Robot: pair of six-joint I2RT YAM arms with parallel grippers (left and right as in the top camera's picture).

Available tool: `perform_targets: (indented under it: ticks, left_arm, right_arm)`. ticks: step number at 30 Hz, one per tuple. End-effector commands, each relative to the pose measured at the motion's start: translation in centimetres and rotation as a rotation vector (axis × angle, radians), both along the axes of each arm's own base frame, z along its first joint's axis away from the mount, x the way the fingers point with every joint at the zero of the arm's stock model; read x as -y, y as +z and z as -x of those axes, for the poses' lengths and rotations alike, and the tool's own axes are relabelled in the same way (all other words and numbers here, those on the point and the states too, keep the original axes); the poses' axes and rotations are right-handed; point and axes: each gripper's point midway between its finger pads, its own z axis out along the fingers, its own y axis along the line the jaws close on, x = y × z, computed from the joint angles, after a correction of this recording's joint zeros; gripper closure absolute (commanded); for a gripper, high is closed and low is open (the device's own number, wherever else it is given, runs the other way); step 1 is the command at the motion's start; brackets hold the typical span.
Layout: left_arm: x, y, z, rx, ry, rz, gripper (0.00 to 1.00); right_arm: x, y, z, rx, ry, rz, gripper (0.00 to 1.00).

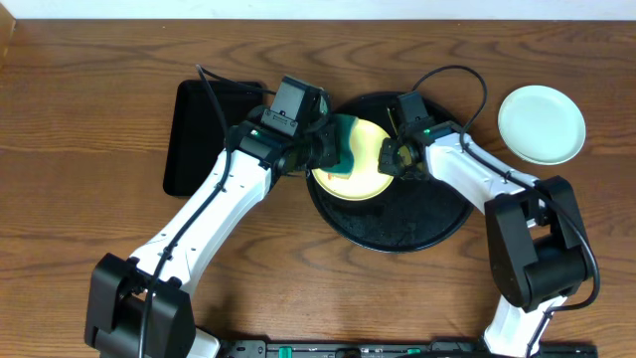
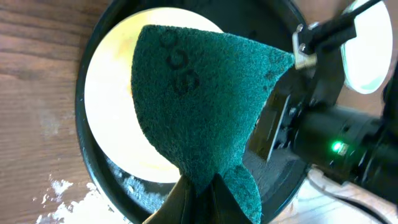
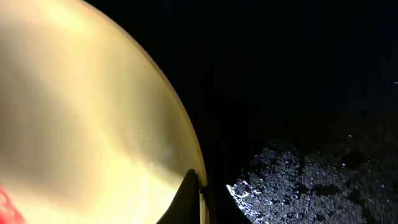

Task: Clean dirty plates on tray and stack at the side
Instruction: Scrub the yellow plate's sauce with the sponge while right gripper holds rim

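Step in hand: the yellow plate is being scrubbed with a green scrub pad; this is judged from the pad hanging directly over it.
Place of the plate: it is in the round tray, toward the far left part. Whether it lies flat or is lifted at one edge cannot be told.
Left pincer: it is closed on the lower corner of the pad. The pad is bent like a cone and hides the middle of the plate. Contact between pad and plate cannot be confirmed.
Right pincer: it is closed on the right rim of the yellow plate, it seems to steady it.
Dirt remaining: a red smear is seen on the plate, so the plate is judged not clean yet.
How to scrub well: the pad should be pressed flatter, so that more of its surface works. Short strokes should be led toward the smear. Pressure should be moderate, because the plate is held at one rim only and could be pulled out.
Risk: the pad is held by a small corner and may fold or slip.
Tray floor: white specks are scattered there.
Stack side: a mint plate lies on the table, right of the tray and apart from it. A third plate is not seen.
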Motion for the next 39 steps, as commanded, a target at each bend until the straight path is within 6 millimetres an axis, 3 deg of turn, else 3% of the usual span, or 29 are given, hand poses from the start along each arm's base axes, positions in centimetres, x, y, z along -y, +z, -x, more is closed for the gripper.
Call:
perform_targets:
  ticks: [1, 4, 17, 21, 31, 34, 39]
  left_arm:
    - [-0.8, -1.6, -0.7, -0.018, 0.087, -0.056, 0.93]
    - [-1.6, -2.7, -1.3, -0.018, 0.125, -0.104, 0.92]
    - [2.1, -6.3, -3.3, -0.029, 0.157, -0.045, 0.93]
    - [1.5, -8.0, -3.8, -0.045, 0.219, -0.078, 0.92]
    - [3.6, -12.1, -2.3, -0.084, 0.169, -0.143, 0.93]
    - [2.7, -12.9, -2.3, -0.059, 0.198, -0.228, 0.93]
    - [-2.0, -13.3, -2.5, -0.001, 0.275, -0.463, 0.93]
  right_arm:
    - [-0.3, -1.5, 1.4, -0.044, -0.034, 0.027, 0.99]
    - [-0.3, -1.5, 1.4, -0.046, -0.047, 0.025, 0.99]
    - [-0.3, -1.5, 1.4, -0.044, -0.047, 0.024, 0.99]
    - [-0.3, -1.5, 1.4, -0.046, -0.047, 0.025, 0.99]
    - [-0.1, -1.6, 1.4, -0.040, -0.052, 0.038, 0.99]
    - [0.0, -1.6, 1.4, -0.041, -0.052, 0.038, 0.99]
    - [0.0, -1.7, 1.5, -0.042, -0.051, 0.039, 0.99]
